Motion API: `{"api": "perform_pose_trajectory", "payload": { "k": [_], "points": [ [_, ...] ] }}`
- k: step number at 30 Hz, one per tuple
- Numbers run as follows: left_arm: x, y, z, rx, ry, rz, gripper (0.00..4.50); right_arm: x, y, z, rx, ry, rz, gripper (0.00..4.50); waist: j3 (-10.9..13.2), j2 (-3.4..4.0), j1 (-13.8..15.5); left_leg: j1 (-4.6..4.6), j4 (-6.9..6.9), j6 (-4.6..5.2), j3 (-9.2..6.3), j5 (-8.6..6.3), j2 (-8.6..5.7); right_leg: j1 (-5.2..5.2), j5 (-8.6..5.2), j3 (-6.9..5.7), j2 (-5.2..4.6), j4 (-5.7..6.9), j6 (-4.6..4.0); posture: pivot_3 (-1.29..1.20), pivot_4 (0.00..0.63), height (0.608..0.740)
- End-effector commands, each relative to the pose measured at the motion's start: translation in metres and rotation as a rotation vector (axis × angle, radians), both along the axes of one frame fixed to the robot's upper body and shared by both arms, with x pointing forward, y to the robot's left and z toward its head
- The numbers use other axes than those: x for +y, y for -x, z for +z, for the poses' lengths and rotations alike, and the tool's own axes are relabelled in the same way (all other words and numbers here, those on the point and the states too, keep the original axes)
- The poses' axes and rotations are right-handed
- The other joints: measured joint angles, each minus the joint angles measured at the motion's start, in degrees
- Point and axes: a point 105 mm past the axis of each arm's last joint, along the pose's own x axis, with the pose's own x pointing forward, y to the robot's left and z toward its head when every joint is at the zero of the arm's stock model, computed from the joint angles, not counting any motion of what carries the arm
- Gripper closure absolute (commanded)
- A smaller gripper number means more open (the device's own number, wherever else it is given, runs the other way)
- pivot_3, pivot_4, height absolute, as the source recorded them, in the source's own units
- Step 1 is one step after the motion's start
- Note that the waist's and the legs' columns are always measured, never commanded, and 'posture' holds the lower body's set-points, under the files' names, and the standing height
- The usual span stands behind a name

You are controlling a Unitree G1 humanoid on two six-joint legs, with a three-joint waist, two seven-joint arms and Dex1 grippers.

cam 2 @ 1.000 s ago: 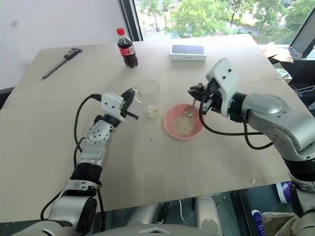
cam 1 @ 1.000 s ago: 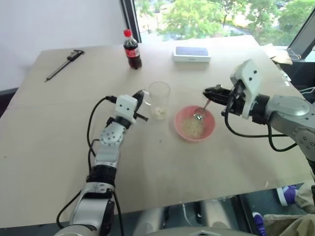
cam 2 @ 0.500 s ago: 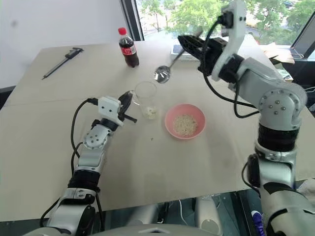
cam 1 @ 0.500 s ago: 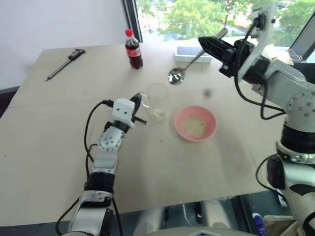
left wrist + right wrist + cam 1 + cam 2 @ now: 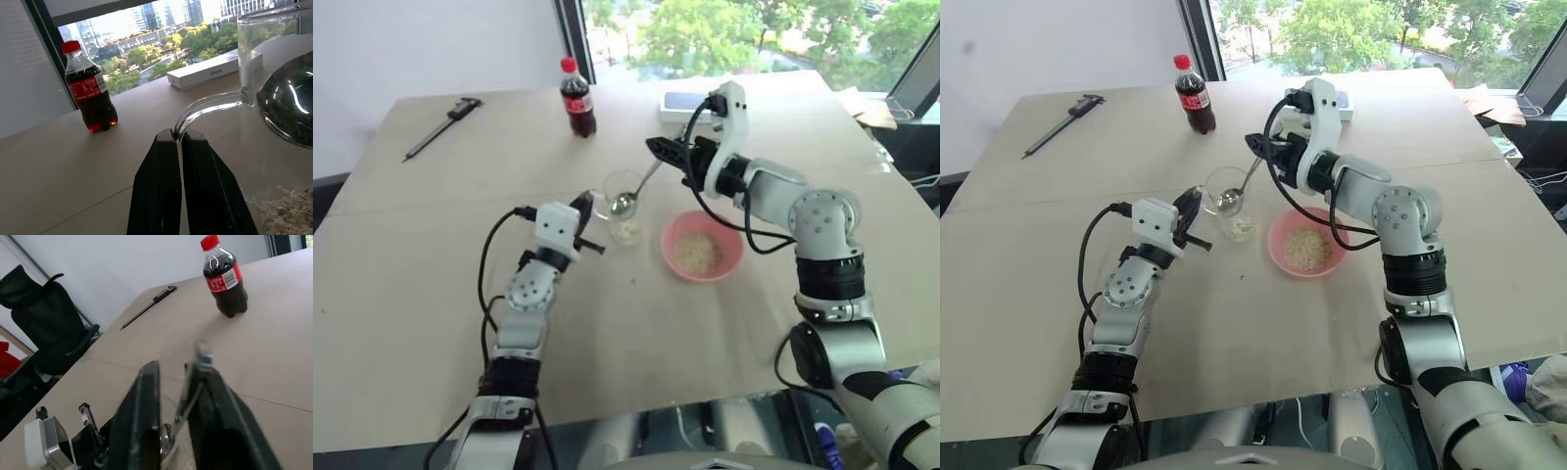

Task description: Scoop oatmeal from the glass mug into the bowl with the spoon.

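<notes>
The left gripper (image 5: pixel 178 147) is pinching the thin clear handle of the glass mug (image 5: pixel 625 201), its two black fingers (image 5: pixel 156 191) pressed together around the loop and holding the mug upright on the pale wooden table (image 5: pixel 431 294). A small heap of oatmeal (image 5: pixel 626 231) is lying in the bottom of the mug.

The right gripper (image 5: pixel 658 149) is reaching in from the right of the mug, angled down toward its open mouth. The spoon (image 5: pixel 636 188) is running from those fingers down into the glass, its shiny head sitting inside the mug above the oats. In the right wrist view the fingers (image 5: pixel 144 416) are standing somewhat apart, with the spoon's handle lying against one of them; whether they are truly gripping it I cannot tell.

The salmon-pink bowl (image 5: pixel 734 257) is sitting just beside the mug, toward the robot's right, with a layer of oats in it already.

Farther back a cola bottle (image 5: pixel 576 98) is standing upright, a white phone box (image 5: pixel 680 103) is lying near the window, and a dark caliper (image 5: pixel 440 127) is lying toward the far left corner.
</notes>
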Motion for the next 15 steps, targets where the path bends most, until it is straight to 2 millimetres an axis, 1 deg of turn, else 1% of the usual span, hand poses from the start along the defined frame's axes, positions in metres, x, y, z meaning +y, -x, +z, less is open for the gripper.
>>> {"api": "perform_pose_trajectory", "payload": {
  "k": [1,2,7,9,10,11,13,14,15],
  "points": [
    [0.003,0.004,0.007,-0.024,-0.006,0.011,4.5,-0.003,-0.002,0.027,-0.116,-0.048,-0.04,1.54,0.0,0.0,0.0,0.0,0.0,0.0,0.0,0.0,0.0,-0.01,0.0,0.0,0.01,0.0,0.0,0.0,0.15,0.74],
    [0.003,0.004,0.007,-0.023,-0.006,0.012,4.5,-0.006,-0.003,0.028,-0.126,-0.05,-0.048,1.14,0.0,0.01,0.0,0.0,0.0,0.0,0.0,0.0,0.0,-0.01,0.0,0.0,0.01,0.0,0.0,0.0,0.15,0.74],
    [0.004,0.004,0.007,-0.023,-0.004,0.012,4.5,-0.026,-0.01,0.032,-0.178,-0.054,-0.124,1.14,0.0,0.0,0.0,0.0,0.0,0.0,0.0,0.0,0.0,-0.01,0.0,0.0,0.01,0.0,0.0,0.0,0.15,0.74],
    [0.004,0.005,0.007,-0.024,-0.002,0.012,3.81,-0.032,-0.012,0.032,-0.186,-0.054,-0.145,1.03,0.0,0.0,0.0,0.0,0.0,0.0,0.0,0.0,0.0,-0.01,0.0,0.0,0.01,0.0,0.0,0.0,0.15,0.74],
    [0.003,0.005,0.007,-0.023,0.0,0.008,3.6,-0.034,-0.012,0.032,-0.189,-0.053,-0.153,1.03,0.0,0.0,0.0,0.0,0.0,0.0,0.0,0.0,0.0,-0.01,0.0,0.0,0.01,0.0,0.0,0.0,0.15,0.74],
    [0.003,0.005,0.007,-0.022,0.001,0.007,3.26,-0.036,-0.012,0.032,-0.191,-0.051,-0.158,1.03,0.0,0.0,0.0,0.0,0.0,0.0,0.0,0.0,0.0,-0.01,0.0,0.0,0.01,0.0,0.0,0.0,0.15,0.74],
    [0.003,0.005,0.007,-0.017,0.004,0.002,2.45,-0.037,-0.012,0.032,-0.197,-0.048,-0.164,1.03,0.0,0.01,-0.1,0.0,0.0,0.0,0.0,0.0,0.0,-0.01,0.0,0.0,0.01,0.0,0.0,0.0,0.15,0.74],
    [0.002,0.005,0.007,-0.014,0.005,-0.001,2.13,-0.038,-0.012,0.032,-0.198,-0.048,-0.165,1.03,0.0,0.01,-0.1,0.0,0.0,0.0,0.0,0.0,0.0,-0.01,0.0,0.0,0.01,0.0,0.0,0.0,0.15,0.74],
    [0.003,0.005,0.006,-0.012,0.005,0.001,1.65,-0.039,-0.011,0.032,-0.2,-0.048,-0.166,1.03,0.0,0.01,-0.1,0.0,0.0,0.0,0.0,0.0,0.0,-0.01,0.0,0.0,0.01,0.0,0.0,0.0,0.15,0.74]
  ]
}}
